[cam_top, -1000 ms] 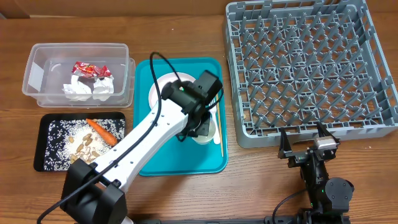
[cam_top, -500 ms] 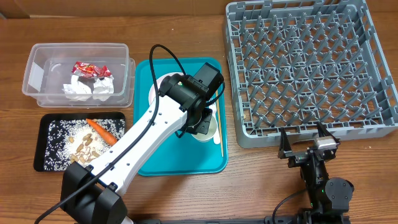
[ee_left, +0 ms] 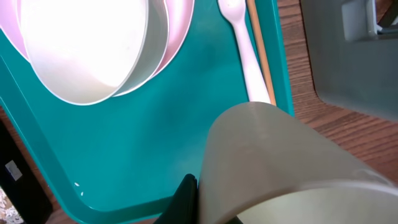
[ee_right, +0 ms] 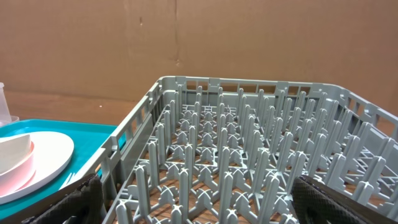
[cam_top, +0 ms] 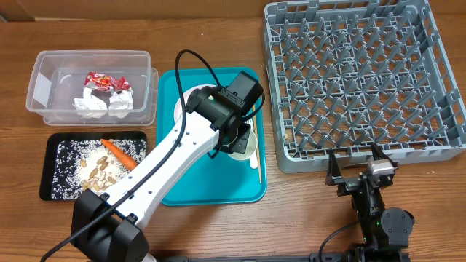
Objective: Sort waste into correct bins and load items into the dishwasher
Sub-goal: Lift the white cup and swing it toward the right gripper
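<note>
Overhead first: saw the left gripper [cam_top: 234, 144] low over the teal tray [cam_top: 211, 191], jaws clamped on the small white cup [cam_top: 246, 148] near the tray's right edge. Noted the thin wooden stick [cam_top: 259, 161] just beside the cup and the pale-pink plate [cam_top: 186, 109] partly hidden under the arm. Found the white napkins [cam_top: 102, 103] and the red wrapper [cam_top: 102, 80] inside the clear tub [cam_top: 44, 80], and the carrot [cam_top: 120, 153] and the crumbly scraps [cam_top: 98, 173] in the black tray [cam_top: 54, 191]. Saw the grey dish rack [cam_top: 364, 80] on the right with nothing loaded, and the right gripper [cam_top: 357, 166] just in front of it, jaws wide apart and holding nothing.

Then through the left wrist: caught the cup filling the lower right, off the tray floor and pressed against one dark finger [ee_left: 184, 200]. Made out a white bowl [ee_left: 87, 50] on the plate, and the white fork [ee_left: 245, 56] lying alongside the stick at the tray's rim.

Lastly through the right wrist: looked across the rack's pegs, both dark fingertips [ee_right: 81, 202] spread to the lower corners, with plate and bowl at far left.
</note>
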You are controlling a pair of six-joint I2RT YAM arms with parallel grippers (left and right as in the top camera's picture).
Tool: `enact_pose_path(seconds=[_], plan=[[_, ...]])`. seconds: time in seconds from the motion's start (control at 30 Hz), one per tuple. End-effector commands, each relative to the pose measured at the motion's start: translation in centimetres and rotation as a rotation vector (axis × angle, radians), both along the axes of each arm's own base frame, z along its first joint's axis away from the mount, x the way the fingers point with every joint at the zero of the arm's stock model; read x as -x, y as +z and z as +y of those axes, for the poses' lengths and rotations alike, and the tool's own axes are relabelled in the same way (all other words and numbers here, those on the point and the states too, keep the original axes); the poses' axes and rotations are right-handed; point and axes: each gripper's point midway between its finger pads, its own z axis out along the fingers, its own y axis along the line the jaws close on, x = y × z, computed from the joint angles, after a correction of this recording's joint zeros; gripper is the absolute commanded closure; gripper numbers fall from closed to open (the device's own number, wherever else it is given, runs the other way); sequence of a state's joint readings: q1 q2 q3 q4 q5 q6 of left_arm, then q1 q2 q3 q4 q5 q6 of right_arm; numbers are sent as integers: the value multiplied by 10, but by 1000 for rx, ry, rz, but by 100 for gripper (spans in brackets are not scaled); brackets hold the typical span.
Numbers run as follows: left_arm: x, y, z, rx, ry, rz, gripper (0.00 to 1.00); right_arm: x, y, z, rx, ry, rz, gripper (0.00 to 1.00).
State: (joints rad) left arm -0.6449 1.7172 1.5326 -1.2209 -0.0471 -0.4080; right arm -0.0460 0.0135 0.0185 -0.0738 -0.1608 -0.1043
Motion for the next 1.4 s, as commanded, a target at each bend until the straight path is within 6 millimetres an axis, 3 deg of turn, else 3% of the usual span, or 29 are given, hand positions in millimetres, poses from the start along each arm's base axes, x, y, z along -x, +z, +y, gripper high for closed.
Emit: enact_pose_path(seconds=[0.0, 0.13, 0.27, 0.43, 0.57, 0.7, 0.8, 0.93, 1.2, 1.37], plan=[[-6, 6, -4, 2, -22, -33, 96, 0, -1, 0, -7, 0, -6, 0], [-6, 7, -11, 41, -31, -26, 96, 2, -1, 9, -10, 54, -7, 0], [-8, 15, -38, 185, -128, -26, 96, 8, 1, 32, -162, 192, 22, 0], [-20, 55, -59, 508, -264, -54, 96, 12, 2, 44, -454, 263, 107, 0], [-28, 100, -49, 802, -372, -82, 96, 30, 2, 75, -470, 464, 163, 0], [-35, 132, -19, 1030, -405, -109, 96, 61, 12, 109, -487, 734, 213, 0], [-37, 141, 4, 1100, -407, -144, 96, 81, 35, 121, -587, 875, 233, 0], [-30, 157, 19, 1203, -438, -177, 96, 102, 64, 128, -589, 992, 172, 0], [-22, 156, 13, 1218, -469, -162, 96, 103, 67, 132, -633, 1027, 265, 0], [-20, 156, 9, 1218, -489, -162, 96, 95, 87, 132, -628, 1026, 282, 0]])
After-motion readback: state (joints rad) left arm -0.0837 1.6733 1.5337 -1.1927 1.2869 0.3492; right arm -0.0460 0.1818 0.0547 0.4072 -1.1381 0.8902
